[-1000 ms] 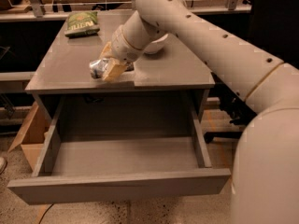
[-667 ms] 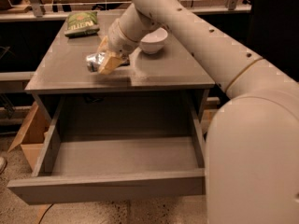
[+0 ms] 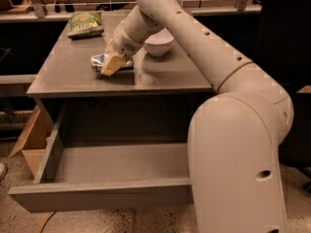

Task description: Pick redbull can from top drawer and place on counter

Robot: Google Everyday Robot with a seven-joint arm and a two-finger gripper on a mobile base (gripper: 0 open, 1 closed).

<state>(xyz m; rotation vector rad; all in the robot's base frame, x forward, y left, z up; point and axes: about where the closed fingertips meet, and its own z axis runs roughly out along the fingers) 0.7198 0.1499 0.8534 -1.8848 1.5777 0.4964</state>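
The redbull can [image 3: 98, 60], shiny silver with dark patches, lies tilted on its side low over the counter [image 3: 68, 76], left of centre; I cannot tell if it touches the surface. My gripper [image 3: 111, 65] reaches down from the right with its tan fingers [image 3: 112, 63] closed around the can. The top drawer [image 3: 97, 195] below is pulled fully out, and its visible grey floor holds nothing. My arm's large white body hides the drawer's right part.
A green snack bag [image 3: 85, 23] lies at the counter's back left. A white bowl [image 3: 158, 43] stands just behind my wrist. A cardboard box [image 3: 30, 144] sits on the floor left of the cabinet. Shelving runs behind the counter.
My gripper and the can have shifted slightly farther back over the counter. My arm's body now fills more of the right side of the view.
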